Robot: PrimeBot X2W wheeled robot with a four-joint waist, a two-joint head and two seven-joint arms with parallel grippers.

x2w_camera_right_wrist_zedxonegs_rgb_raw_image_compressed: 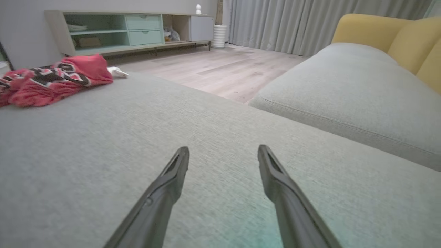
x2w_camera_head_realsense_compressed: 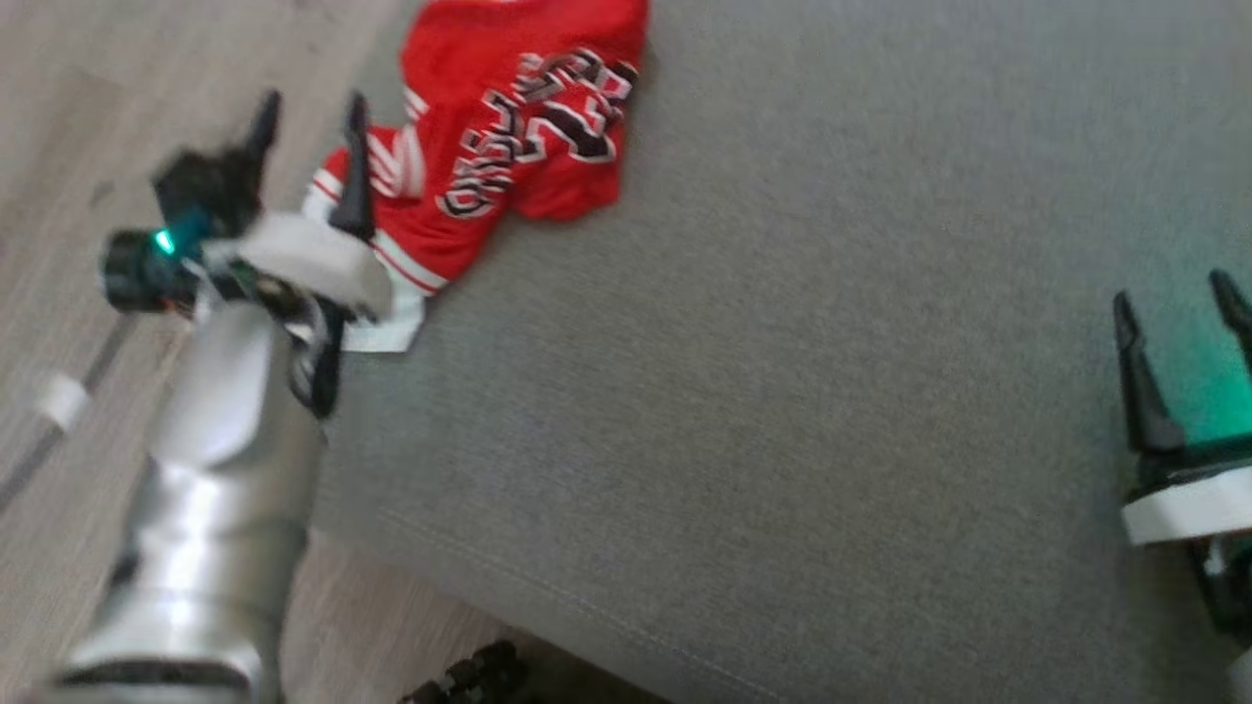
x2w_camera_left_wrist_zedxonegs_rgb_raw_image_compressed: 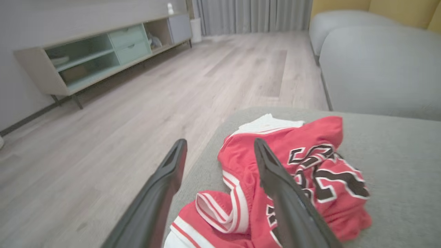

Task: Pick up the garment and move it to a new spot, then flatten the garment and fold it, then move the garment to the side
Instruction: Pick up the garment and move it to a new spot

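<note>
The garment [x2w_camera_head_realsense_compressed: 509, 147] is a crumpled red jersey with white trim and black-and-white lettering, lying at the far left corner of a grey cushion [x2w_camera_head_realsense_compressed: 782, 391]. My left gripper [x2w_camera_head_realsense_compressed: 311, 108] hovers open at the garment's left edge, one finger over the red cloth and the other past the cushion's side. In the left wrist view the garment [x2w_camera_left_wrist_zedxonegs_rgb_raw_image_compressed: 303, 172] lies under and right of my open left gripper [x2w_camera_left_wrist_zedxonegs_rgb_raw_image_compressed: 220, 146]. My right gripper [x2w_camera_head_realsense_compressed: 1174, 293] stands open at the cushion's right side, far from the garment [x2w_camera_right_wrist_zedxonegs_rgb_raw_image_compressed: 58, 79], with nothing between its fingers [x2w_camera_right_wrist_zedxonegs_rgb_raw_image_compressed: 174, 179].
Wooden floor [x2w_camera_head_realsense_compressed: 88, 117] lies left of the cushion. A low sideboard [x2w_camera_left_wrist_zedxonegs_rgb_raw_image_compressed: 103, 51] stands along the wall and curtains [x2w_camera_right_wrist_zedxonegs_rgb_raw_image_compressed: 293, 24] hang behind. A second grey cushion [x2w_camera_right_wrist_zedxonegs_rgb_raw_image_compressed: 344, 89] with yellow backrests [x2w_camera_right_wrist_zedxonegs_rgb_raw_image_compressed: 386, 34] lies to the right.
</note>
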